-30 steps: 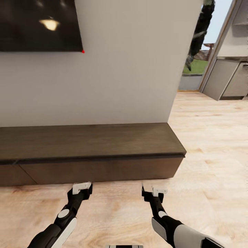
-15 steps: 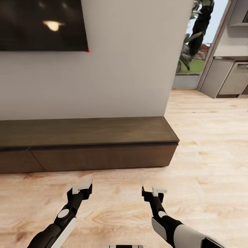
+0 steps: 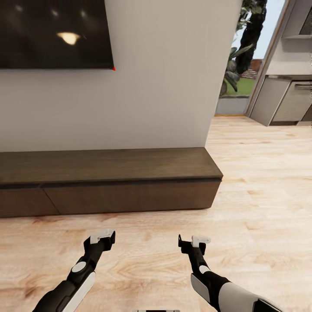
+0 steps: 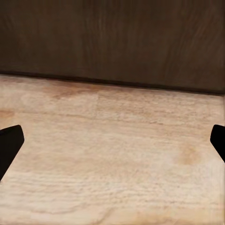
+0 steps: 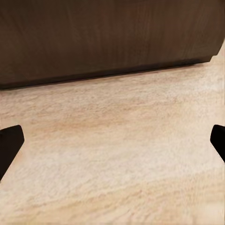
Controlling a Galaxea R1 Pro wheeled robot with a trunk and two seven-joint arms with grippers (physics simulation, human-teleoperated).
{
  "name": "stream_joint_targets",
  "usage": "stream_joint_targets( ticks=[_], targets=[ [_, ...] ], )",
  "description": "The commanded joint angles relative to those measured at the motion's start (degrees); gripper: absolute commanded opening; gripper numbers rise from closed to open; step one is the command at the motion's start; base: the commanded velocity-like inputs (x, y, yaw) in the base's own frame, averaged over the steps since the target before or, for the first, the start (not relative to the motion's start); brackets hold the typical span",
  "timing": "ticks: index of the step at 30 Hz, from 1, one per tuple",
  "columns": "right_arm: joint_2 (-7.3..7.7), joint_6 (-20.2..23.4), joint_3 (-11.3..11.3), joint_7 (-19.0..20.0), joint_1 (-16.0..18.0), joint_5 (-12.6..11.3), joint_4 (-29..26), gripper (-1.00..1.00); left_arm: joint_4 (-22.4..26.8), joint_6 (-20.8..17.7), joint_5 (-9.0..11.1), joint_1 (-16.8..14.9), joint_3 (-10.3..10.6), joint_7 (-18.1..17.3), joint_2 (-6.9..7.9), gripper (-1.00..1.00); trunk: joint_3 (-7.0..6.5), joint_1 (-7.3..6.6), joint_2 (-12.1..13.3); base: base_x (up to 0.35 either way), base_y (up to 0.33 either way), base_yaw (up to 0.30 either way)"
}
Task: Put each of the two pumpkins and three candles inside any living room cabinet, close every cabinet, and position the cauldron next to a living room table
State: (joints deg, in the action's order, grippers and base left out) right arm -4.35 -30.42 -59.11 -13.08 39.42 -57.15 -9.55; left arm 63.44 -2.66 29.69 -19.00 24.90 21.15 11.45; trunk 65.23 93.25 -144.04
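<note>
Dark brown cabinet (image 3: 130, 197) — drawers shut — beyond both empty grippers.

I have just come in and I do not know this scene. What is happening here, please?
A two-armed robot stands on a wooden floor, facing the long, low, dark brown cabinet under a wall-mounted screen. Its drawers look closed and its top is bare. The left pincer and the right pincer are both open and hold nothing, poised above the floor short of the cabinet front. No pumpkin, candle or cauldron is visible at this moment.
</note>
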Motion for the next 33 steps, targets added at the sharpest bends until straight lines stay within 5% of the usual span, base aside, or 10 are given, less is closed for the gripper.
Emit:
stream_joint_targets(
  ticks=[1,7,16,21,33],
  targets=[
    [0.02,-0.1,-0.5,-0.5,0.0,-0.2,0.0,1.00,0.2,-1.9,0.3,0.0,-0.5,0.5,0.05,1.00,-0.18,-0.03,0.0,0.000,0.000,0.000],
    [0.04,0.0,-0.5,-0.4,0.0,-0.1,-0.5,1.00,7.5,-16.7,0.4,0.0,-7.5,0.4,-0.02,1.00,-1.51,-0.19,0.1,0.000,0.000,0.000],
    [-0.11,5.3,-0.2,-0.5,0.0,-0.2,-0.9,1.00,13.8,-28.3,0.5,0.0,-13.3,0.6,-0.12,1.00,-3.50,-0.42,0.2,0.000,0.000,0.000],
    [-0.05,6.0,-0.3,-0.6,0.0,-0.1,-3.1,1.00,15.6,-30.8,0.5,0.0,-15.7,0.6,-0.25,1.00,-4.61,-0.55,0.3,-0.078,0.000,0.000],
    [0.36,11.0,-0.2,-0.6,0.0,-0.1,-6.8,1.00,16.0,-31.2,0.5,0.0,-16.0,0.6,-0.16,1.00,-7.27,-0.86,0.4,-0.102,0.003,0.000]
  ],
)
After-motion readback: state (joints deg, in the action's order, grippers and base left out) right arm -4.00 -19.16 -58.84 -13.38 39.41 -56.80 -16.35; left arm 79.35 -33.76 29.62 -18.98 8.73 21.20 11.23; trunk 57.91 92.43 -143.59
